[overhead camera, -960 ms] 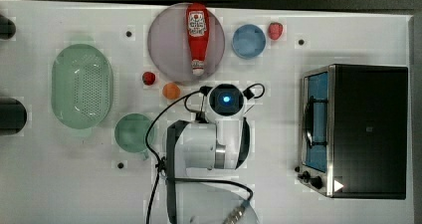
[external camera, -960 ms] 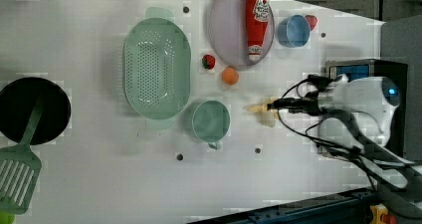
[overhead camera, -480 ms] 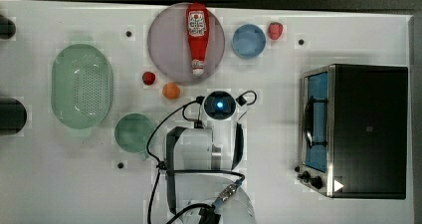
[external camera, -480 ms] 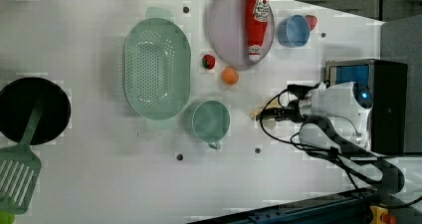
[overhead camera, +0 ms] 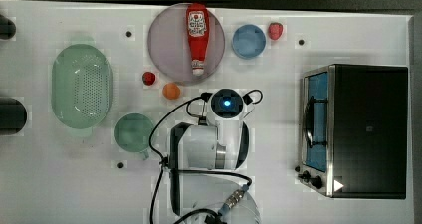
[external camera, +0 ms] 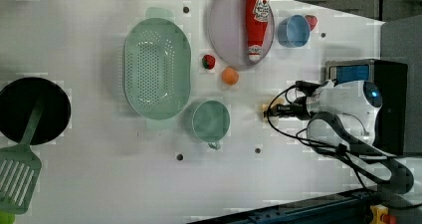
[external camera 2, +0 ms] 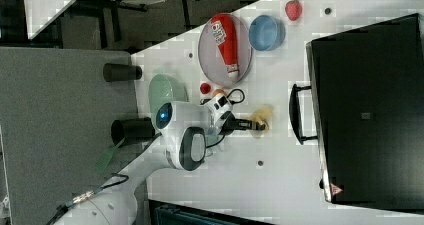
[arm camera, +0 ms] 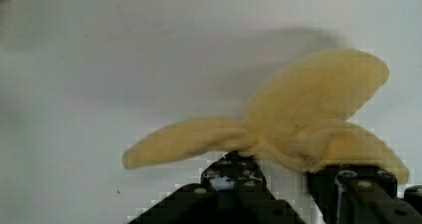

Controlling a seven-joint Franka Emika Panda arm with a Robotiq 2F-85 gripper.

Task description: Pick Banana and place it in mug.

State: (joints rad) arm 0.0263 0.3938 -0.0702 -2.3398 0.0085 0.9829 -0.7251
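Filling the space beyond the gripper on the left view's right is the black boxy toaster oven with a blue-lit window point(overhead camera: 354, 129), the largest thing on the white tabletop point(overhead camera: 59, 184). Well off to the gripper's other side in the left view lie the pale green perforated oval colander point(external camera: 157, 68), and farther still the black round pan point(external camera: 31, 110) with a green slotted spatula point(external camera: 17, 176) beside it. Up the left view from the gripper sits the round lilac plate point(external camera: 226, 30) carrying a red plastic ketchup bottle point(external camera: 257, 19), with the blue round cup point(external camera: 292, 31) just beside the plate. Nearer, on the left view's left of the fingers, stands the small round teal-green mug point(external camera: 211, 121), apart from the hand. The small orange ball point(external camera: 229, 76) and a small red strawberry-like toy point(external camera: 208, 61) rest between plate and mug. The black two-fingered gripper point(external camera: 272, 108) reaches low over the table, and its fingers point(arm camera: 234, 174) stand on either side of the small pale cream-yellow toy banana point(arm camera: 293, 124) (its strips splay out past them); whether they are pressing it firmly I cannot tell. The banana lies on the table right at the fingertips, outside the mug.
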